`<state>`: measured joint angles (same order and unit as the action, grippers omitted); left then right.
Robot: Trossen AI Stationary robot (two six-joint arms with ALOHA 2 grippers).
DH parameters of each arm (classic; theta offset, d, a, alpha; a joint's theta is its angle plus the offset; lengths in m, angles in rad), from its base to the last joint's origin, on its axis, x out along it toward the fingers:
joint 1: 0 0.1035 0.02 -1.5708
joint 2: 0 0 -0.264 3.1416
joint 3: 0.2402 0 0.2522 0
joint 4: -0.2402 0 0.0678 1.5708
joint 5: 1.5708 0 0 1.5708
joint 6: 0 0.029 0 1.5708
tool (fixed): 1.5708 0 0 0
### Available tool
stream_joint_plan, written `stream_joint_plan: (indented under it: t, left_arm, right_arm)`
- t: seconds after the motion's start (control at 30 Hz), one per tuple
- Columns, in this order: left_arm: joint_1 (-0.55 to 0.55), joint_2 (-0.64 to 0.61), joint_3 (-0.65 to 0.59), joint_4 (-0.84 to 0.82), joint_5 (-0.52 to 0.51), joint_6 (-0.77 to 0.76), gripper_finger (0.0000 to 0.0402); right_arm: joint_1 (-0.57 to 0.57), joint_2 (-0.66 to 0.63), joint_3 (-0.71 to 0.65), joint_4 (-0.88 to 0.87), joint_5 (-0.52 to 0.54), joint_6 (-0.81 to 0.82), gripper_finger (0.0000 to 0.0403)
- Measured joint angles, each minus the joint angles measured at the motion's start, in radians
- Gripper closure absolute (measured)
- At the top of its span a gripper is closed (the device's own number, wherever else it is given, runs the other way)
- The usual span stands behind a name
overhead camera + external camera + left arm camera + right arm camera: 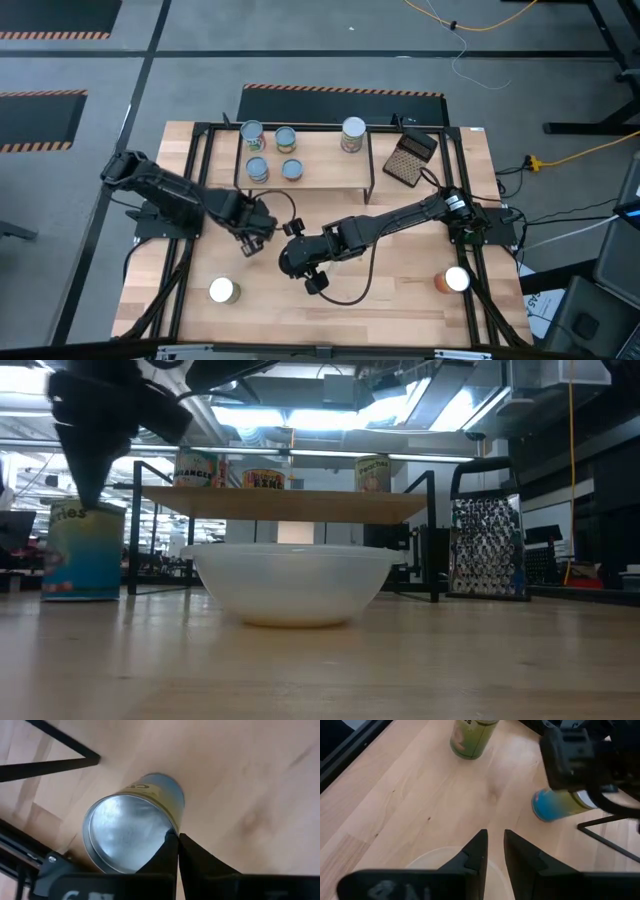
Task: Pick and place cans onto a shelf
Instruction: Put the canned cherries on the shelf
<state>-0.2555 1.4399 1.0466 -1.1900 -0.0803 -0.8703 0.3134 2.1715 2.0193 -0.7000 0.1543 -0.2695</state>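
Reading the overhead picture, I counted five cans already on the shelf: four clustered at its left end and one with a pale top farther right. Three were off it: a white-topped can near the front left of the worktop, an orange-sided can at the front right, and a blue-labelled can standing under the left arm, just beside the shelf's leg. The left hand hung directly above that can, its fingers pressed together with nothing between them, their tips over the can's rim. The right hand hovered over the clear bowl in mid-worktop, fingers a little apart and gripping nothing. I judged the step in hand to be the approach to the sixth can, with no grasp made. For the next move I would need the left fingers opened wide enough to straddle the can, lowered around its body, closed, then lifted clear of the shelf's leg toward the free space on the shelf's right half.
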Motion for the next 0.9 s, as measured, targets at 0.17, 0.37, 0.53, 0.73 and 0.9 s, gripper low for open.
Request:
stream_joint_plan:
  t: [0.17, 0.37, 0.53, 0.73, 0.9]
  left_arm:
    - [0.053, 0.000, 0.000, 0.007, -0.001, -0.045, 0.0401]
    - [0.099, 0.000, 0.001, 0.041, -0.003, -0.039, 0.0390]
    - [0.113, -0.001, 0.002, 0.061, -0.003, -0.015, 0.0352]
    - [0.114, -0.001, 0.002, 0.060, -0.001, 0.014, 0.0326]
    - [0.113, -0.001, 0.002, 0.057, -0.001, 0.031, 0.0328]
  right_arm:
    - [0.000, 0.000, 0.000, 0.000, 0.000, 0.000, 0.0336]
    - [0.000, 0.000, 0.000, 0.000, 0.000, 0.000, 0.0336]
    - [0.000, 0.000, 0.000, 0.000, 0.000, 0.000, 0.0336]
    - [0.000, 0.000, 0.000, -0.003, 0.000, 0.000, 0.0336]
    - [0.000, 0.000, 0.000, -0.061, 0.002, 0.047, 0.0336]
